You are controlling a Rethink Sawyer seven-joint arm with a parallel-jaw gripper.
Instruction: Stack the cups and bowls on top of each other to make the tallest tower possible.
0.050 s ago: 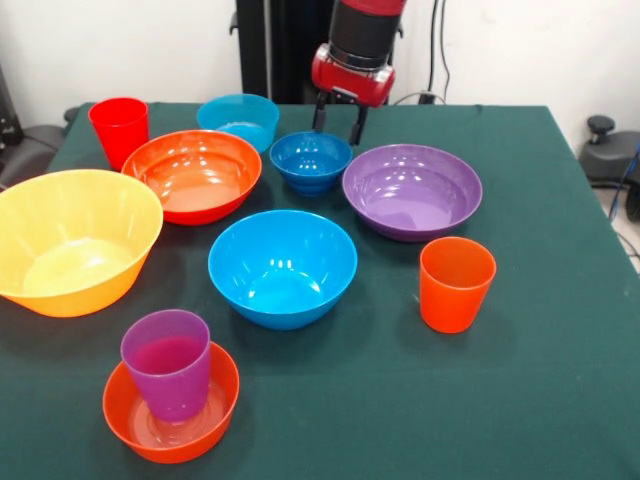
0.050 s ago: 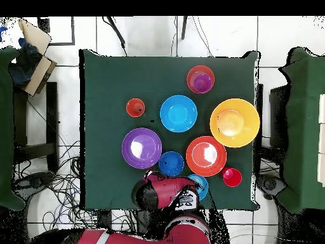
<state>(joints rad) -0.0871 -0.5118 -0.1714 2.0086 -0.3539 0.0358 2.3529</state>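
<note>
My tool (image 1: 340,122) hangs open and empty just behind the small blue bowl (image 1: 311,160).
Beside that bowl: purple bowl (image 1: 412,190), orange-red bowl (image 1: 195,174).

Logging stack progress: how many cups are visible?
3: red cup at the table's far left corner in the front view, orange cup standing alone right, purple cup inside the small orange bowl.

Front view: arm (image 1: 360,45) cut off by top edge. Yellow bowl (image 1: 75,240) clipped at left edge. Teal bowl (image 1: 238,120) partly hidden behind orange-red bowl (image 1: 197,175). Purple cup (image 1: 168,362) hides part of small orange bowl (image 1: 170,415).

Overhead: arm (image 2: 168,197) covers part of teal bowl (image 2: 202,184) and table's (image 2: 108,127) near edge; gripper hidden beneath it.
</note>
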